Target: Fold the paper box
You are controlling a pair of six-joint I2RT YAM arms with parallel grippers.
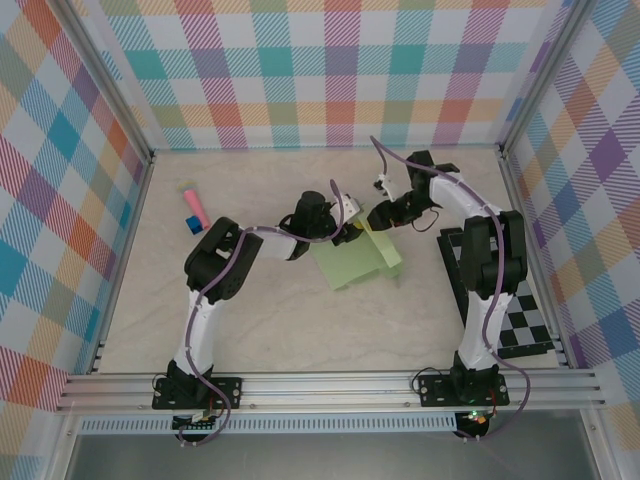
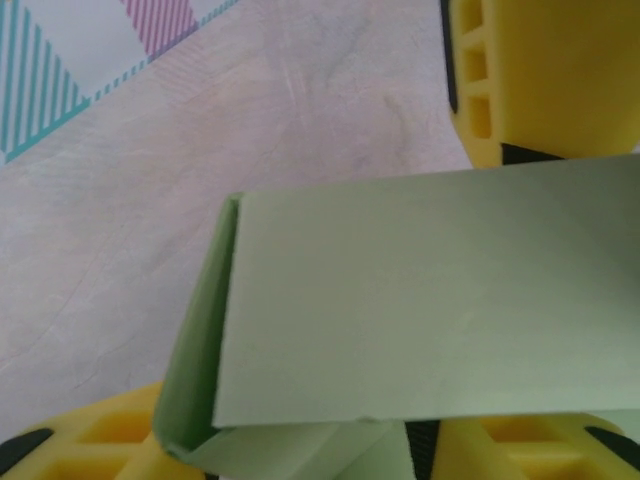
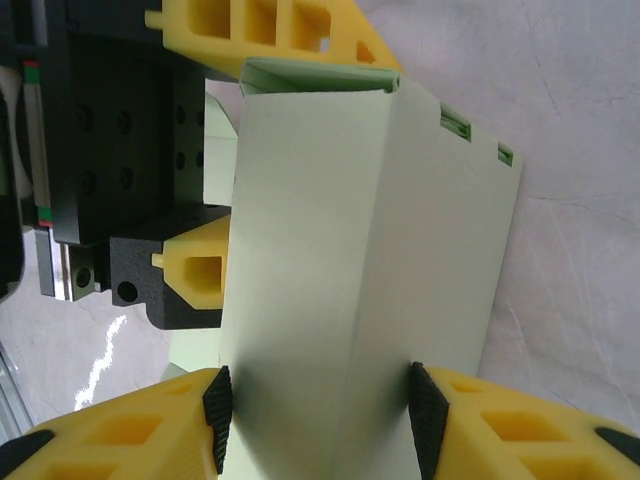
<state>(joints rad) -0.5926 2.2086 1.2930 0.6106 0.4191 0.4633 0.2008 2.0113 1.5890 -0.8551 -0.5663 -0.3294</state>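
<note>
The paper box, pale green card partly folded, lies mid-table with a raised wall along its right side. My right gripper comes in from the far right. In the right wrist view its black pads press both sides of the folded box, so the right gripper is shut on it. My left gripper meets the box from the left. In the left wrist view the card lies between the yellow fingers of the left gripper; whether they pinch it is unclear.
A pink-and-blue stick lies at the back left. A black-and-white checkered board lies under the right arm near the right wall. Plaid walls close three sides, and an aluminium rail runs along the near edge.
</note>
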